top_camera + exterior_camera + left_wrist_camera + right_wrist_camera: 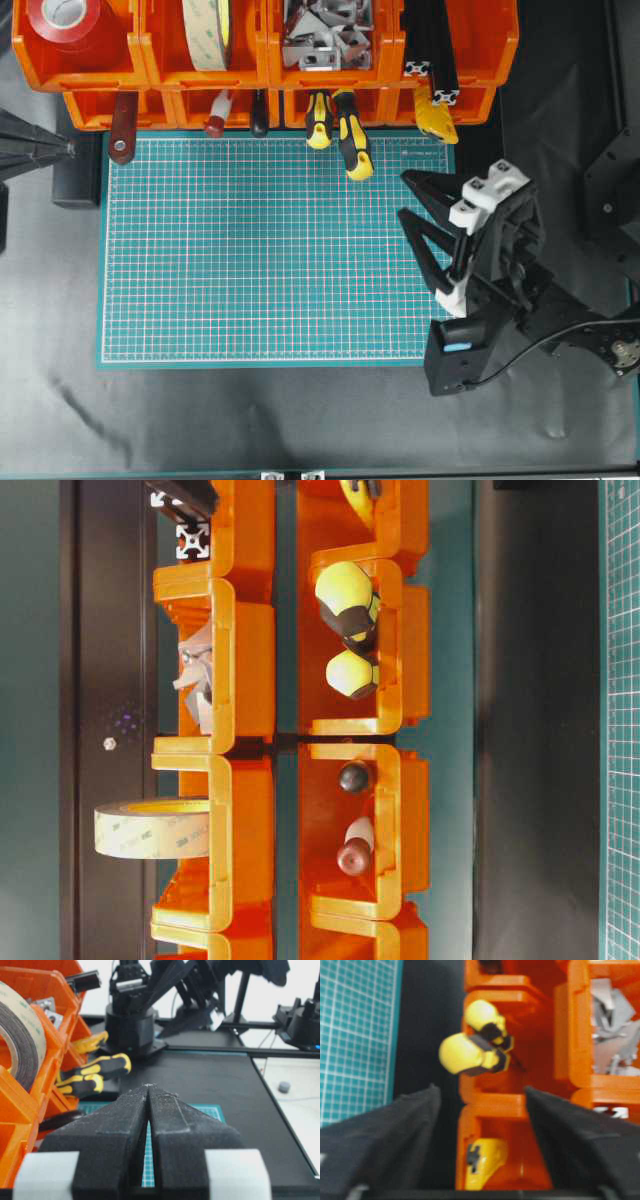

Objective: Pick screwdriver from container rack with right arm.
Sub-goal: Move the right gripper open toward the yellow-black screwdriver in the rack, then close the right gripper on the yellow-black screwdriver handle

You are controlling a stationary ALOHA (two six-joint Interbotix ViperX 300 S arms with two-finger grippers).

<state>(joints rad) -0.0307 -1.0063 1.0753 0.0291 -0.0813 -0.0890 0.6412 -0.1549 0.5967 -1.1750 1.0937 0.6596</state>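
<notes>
The screwdriver (352, 135) lies in a lower bin of the orange rack (265, 60), handle jutting over the mat for easy gripping, while the right arm's jaws (408, 195) gape nearby, empty; left jaws (148, 1091) pinched together.

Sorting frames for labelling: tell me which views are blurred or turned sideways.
Right wrist: soft, the screwdriver and rack fuzzy. Left wrist: near gripper blurred, background bright. Table-level: sharp but turned sideways. Overhead: sharp and evenly lit.
</notes>
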